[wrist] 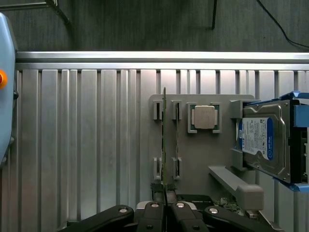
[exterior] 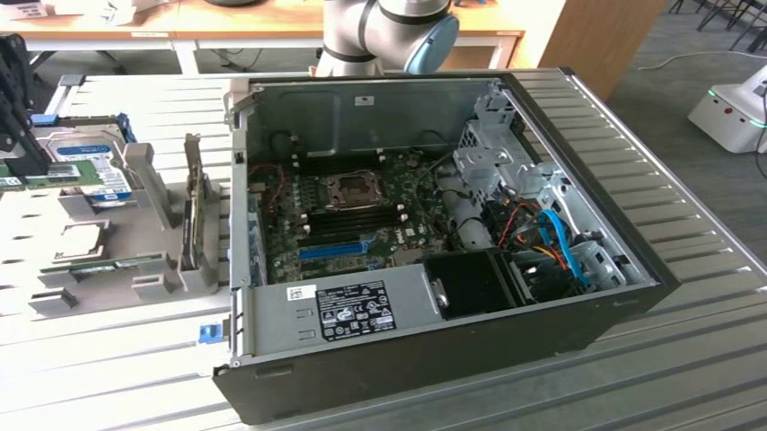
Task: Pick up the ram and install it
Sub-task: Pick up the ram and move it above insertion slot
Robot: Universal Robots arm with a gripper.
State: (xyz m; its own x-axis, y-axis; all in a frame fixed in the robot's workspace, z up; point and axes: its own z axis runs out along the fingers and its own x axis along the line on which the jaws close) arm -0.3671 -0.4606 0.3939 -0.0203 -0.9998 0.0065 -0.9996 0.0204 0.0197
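The end effector (wrist: 165, 202) is clamped on the ram (wrist: 164, 140), a thin green stick seen edge-on over the grey holder (wrist: 203, 159). It is likely light, stiff and fragile, so best held by its board edges, not the chips.

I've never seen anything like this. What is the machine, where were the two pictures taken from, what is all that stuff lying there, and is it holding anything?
It is a robot arm working at a slatted metal table. One picture comes from a camera standing off the arm. It shows an opened computer case with its circuit board bare. The other comes from a camera on the arm's wrist, looking past the tool, whose two fingers are closed on a thin memory stick. Beyond it a grey holder carries a hard drive, a square processor chip and the ram, a thin memory stick standing on edge in its slots. The tool holds a thin memory stick.
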